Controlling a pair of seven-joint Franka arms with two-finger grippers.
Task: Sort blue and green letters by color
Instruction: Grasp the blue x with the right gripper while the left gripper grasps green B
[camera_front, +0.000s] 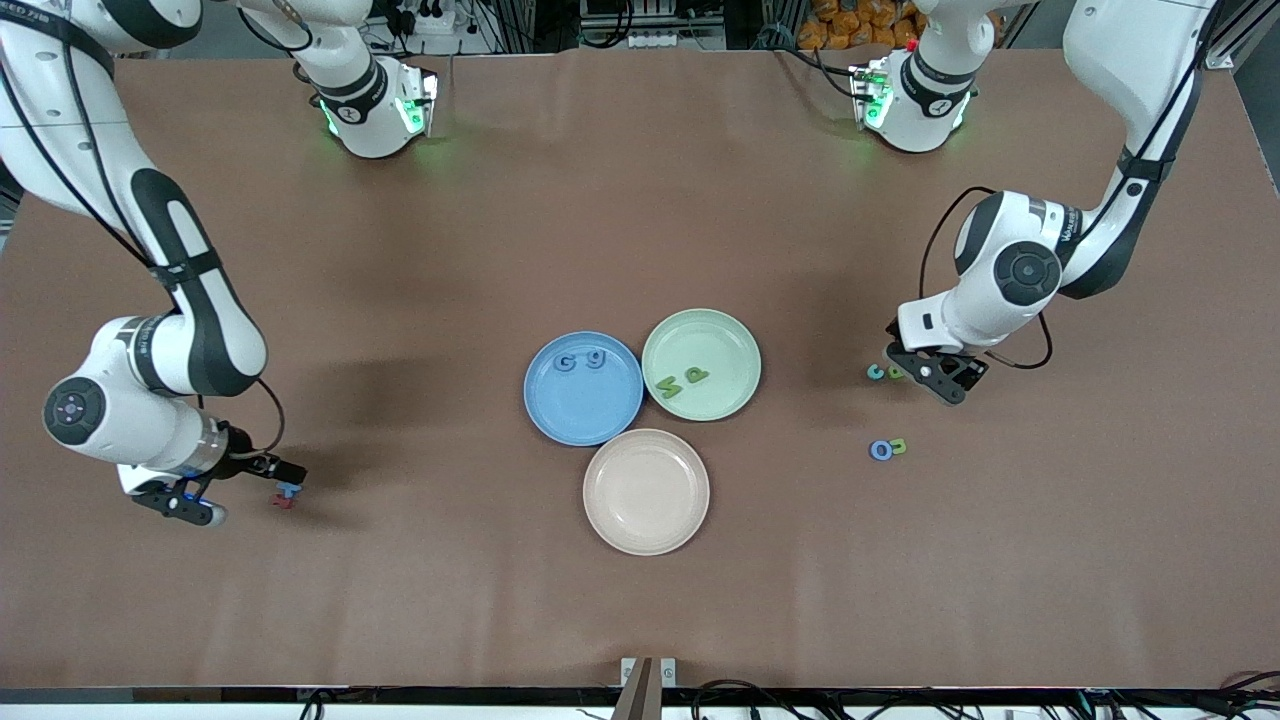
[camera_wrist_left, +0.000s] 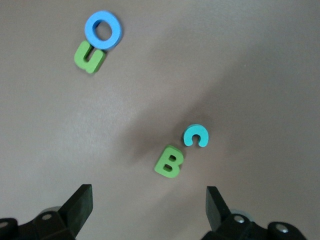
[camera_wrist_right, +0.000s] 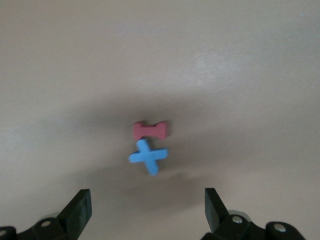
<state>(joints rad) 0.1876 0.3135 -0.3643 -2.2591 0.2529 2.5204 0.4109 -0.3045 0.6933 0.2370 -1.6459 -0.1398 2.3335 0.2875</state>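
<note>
Left pincer (camera_front: 935, 375) (spread) over green B (camera_wrist_left: 168, 161); right pincer (camera_front: 240, 485) spread over blue cross (camera_wrist_right: 148, 157).

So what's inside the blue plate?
Two small blue letters lie side by side in the blue plate, on the part nearer the robots. The rest of the plate is bare. Nothing covers it, so nothing is hidden.

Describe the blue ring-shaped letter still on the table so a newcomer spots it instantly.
Start at the three plates mid-table, then look toward the left arm's end. Two pairs of letters lie there; take the pair nearer the front camera. The blue O is the closed ring touching a green U.
</note>
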